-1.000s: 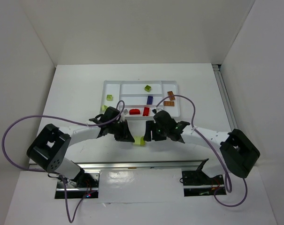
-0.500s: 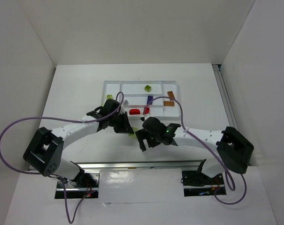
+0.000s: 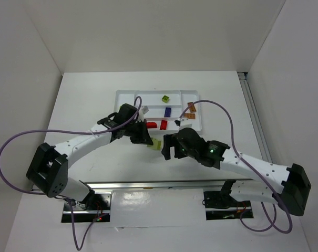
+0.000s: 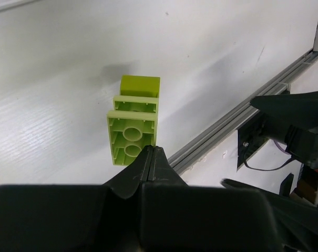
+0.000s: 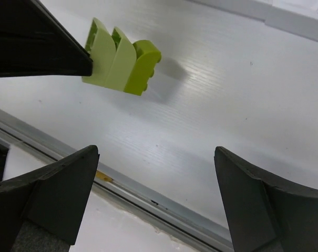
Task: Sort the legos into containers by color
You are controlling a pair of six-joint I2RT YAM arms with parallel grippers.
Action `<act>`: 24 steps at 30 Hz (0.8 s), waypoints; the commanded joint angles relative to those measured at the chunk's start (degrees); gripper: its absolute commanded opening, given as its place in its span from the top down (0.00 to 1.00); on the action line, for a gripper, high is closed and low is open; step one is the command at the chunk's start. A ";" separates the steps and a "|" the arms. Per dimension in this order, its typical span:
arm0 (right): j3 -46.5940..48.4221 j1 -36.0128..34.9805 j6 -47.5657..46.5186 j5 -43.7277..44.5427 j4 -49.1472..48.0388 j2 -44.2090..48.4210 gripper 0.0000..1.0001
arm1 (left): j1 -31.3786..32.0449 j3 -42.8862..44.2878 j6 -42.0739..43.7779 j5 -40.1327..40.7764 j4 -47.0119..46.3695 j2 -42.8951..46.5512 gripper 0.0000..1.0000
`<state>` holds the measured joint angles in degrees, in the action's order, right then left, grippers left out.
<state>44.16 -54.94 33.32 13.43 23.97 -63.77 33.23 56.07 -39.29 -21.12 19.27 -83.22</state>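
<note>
Left hand: The left arm's black two-finger hand [image 4: 152,153] is clamped shut on a yellow-green plastic lego piece [image 4: 132,126], which is pinched by one edge at the very fingertips.
Held piece: The hollow underside is turned toward the left wrist camera. A paler block is seen in front and a brighter lime block behind; whether these are separate bricks cannot be told. The piece appears to be carried well above the white worktop [image 3: 80,105], its shadow thrown on the surface beside it, near the tray's front edge.
Right hand: The right arm's black hand [image 3: 171,152] is spread wide and nothing is gripped. It is placed just beside the held piece without touching it, and bare worktop is framed between its dark fingers [image 5: 53,194].
Tray: A flat white plastic tray with raised dividers [image 3: 128,93] is set at the middle of the worktop, beyond both hands.
In the tray: A lime brick [image 3: 165,98] is lodged in the long far compartment, a blue brick [image 3: 167,111] in the strip below it. Red pieces [image 3: 151,125] are gathered in the near compartment, and brown-orange bricks [image 3: 190,107] are kept at the right end.
</note>
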 commanded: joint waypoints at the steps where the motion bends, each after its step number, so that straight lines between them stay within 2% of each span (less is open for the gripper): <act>1: -0.83 0.27 2.36 1.25 -0.31 5.22 0.02 | 0.25 2.90 2.46 -0.06 2.35 2.97 1.00; 4: -1.36 1.67 1.49 -1.20 -4.18 10.23 0.02 | 0.25 4.31 5.62 -2.59 3.84 4.91 1.00; 7: -2.06 5.09 -0.36 -7.52 -8.66 11.65 0.01 | -1.94 4.83 8.17 -7.34 3.85 7.19 1.00; 10: -5.04 9.13 -1.15 -18.41 -15.07 11.03 0.01 | -2.47 5.98 9.40 -8.58 5.60 8.59 1.00; 14: -11.02 20.55 0.86 -38.77 -28.07 12.26 0.01 | -4.57 8.52 10.64 -10.42 7.97 11.40 1.00; 17: -14.01 27.92 3.50 -49.77 -35.99 12.26 0.01 | -5.98 9.93 11.16 -12.36 9.12 12.90 1.00; 20: -15.94 30.76 5.43 -55.34 -42.58 12.26 0.01 | -7.21 11.51 11.16 -14.11 9.64 12.91 1.00; 24: -17.44 30.77 7.80 -61.05 -51.37 9.47 0.03 | -7.75 13.10 11.69 -16.40 9.65 13.44 1.00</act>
<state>27.53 -24.36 38.50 -37.67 -14.24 -52.58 25.82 66.92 -29.45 -33.50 28.64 -71.20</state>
